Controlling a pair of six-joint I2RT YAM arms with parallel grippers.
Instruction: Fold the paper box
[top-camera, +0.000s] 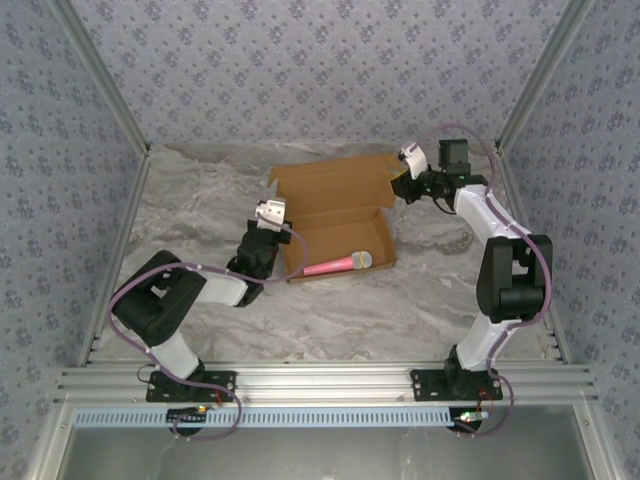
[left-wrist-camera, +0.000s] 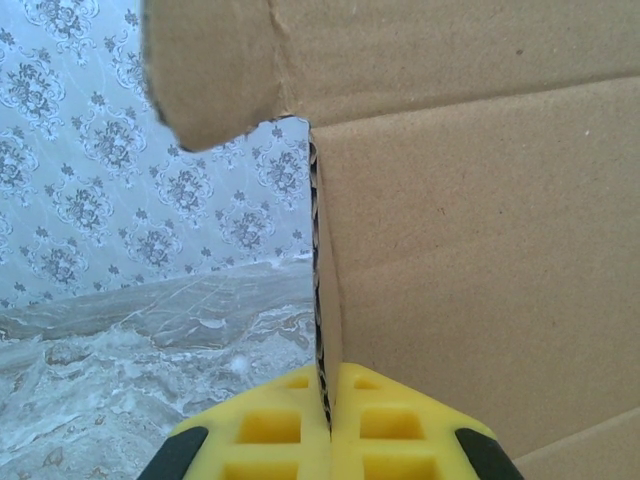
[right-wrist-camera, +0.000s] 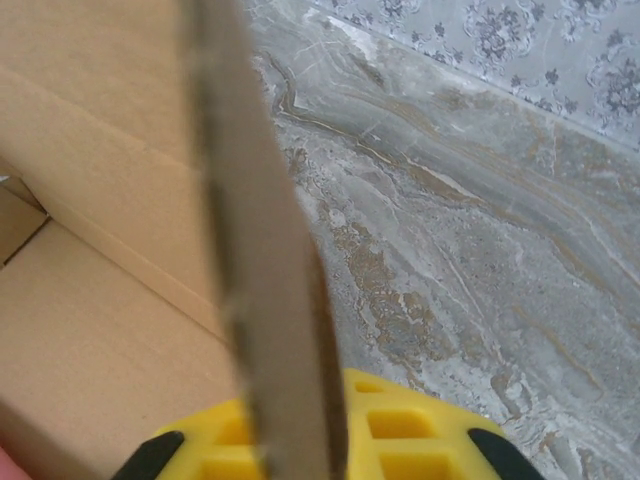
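I see my left gripper (top-camera: 272, 212), arm folded low, pinching the paper box (top-camera: 335, 215) left wall. My right gripper (top-camera: 403, 180), elbow raised, clamps the right flap.

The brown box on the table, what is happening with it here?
The left gripper pinches the left wall of the paper box, and the right gripper pinches a flap at its far right corner. The box is open and not yet folded shut. A pink microphone lies inside it.
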